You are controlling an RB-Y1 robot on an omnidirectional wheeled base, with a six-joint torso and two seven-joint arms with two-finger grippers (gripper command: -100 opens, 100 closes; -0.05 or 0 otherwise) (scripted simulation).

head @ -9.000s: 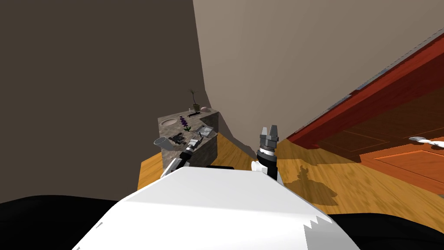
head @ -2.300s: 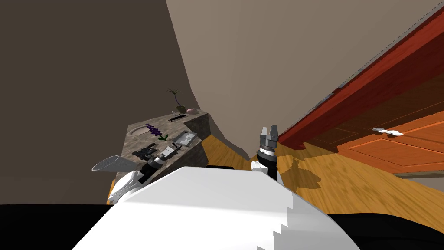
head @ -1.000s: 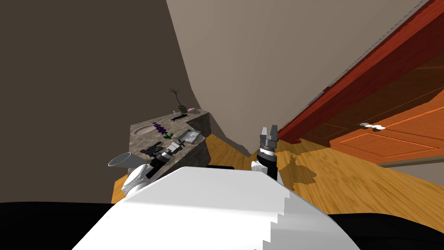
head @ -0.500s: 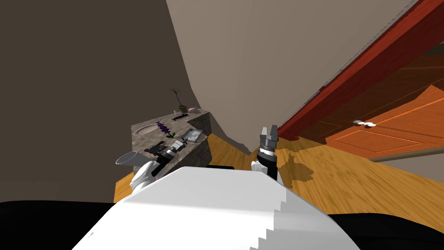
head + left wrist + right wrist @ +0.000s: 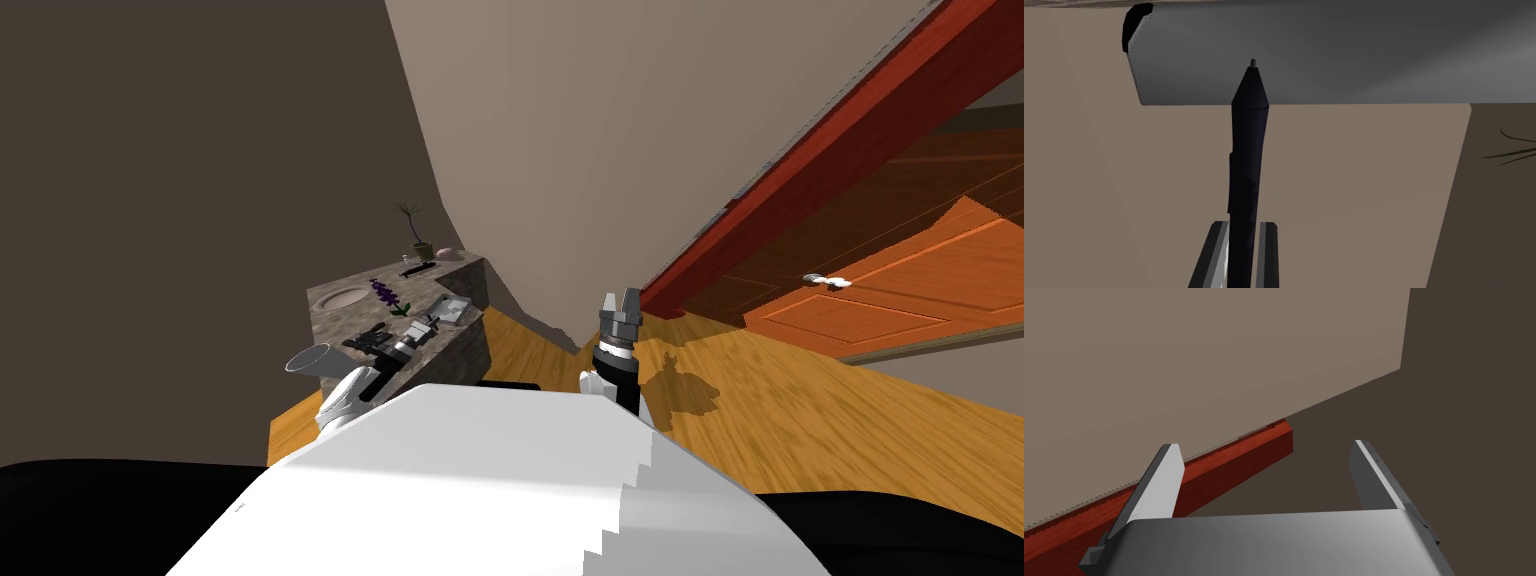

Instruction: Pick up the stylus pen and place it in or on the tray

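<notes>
Pinching the black stylus pen (image 5: pixel 1247 150) in the left fingers (image 5: pixel 1268 255), tip toward the grey tray (image 5: pixel 1324 60), ready to drop, with right fingers (image 5: pixel 1161 483) wide and empty.

Stone-look bench (image 5: pixel 335 320) sits in the left corner. There's a round basin (image 5: pixel 341 297) on its left side and a purple flower sprig (image 5: pixel 385 293) just right of that. At the far end are a small potted plant (image 5: pixel 419 236) and a pink blob (image 5: pixel 446 253) (can't tell what). A grey cone-shaped cup (image 5: pixel 310 360) is at the near left corner. Wood floor (image 5: pixel 800 410), orange door (image 5: pixel 900 295) far right.
</notes>
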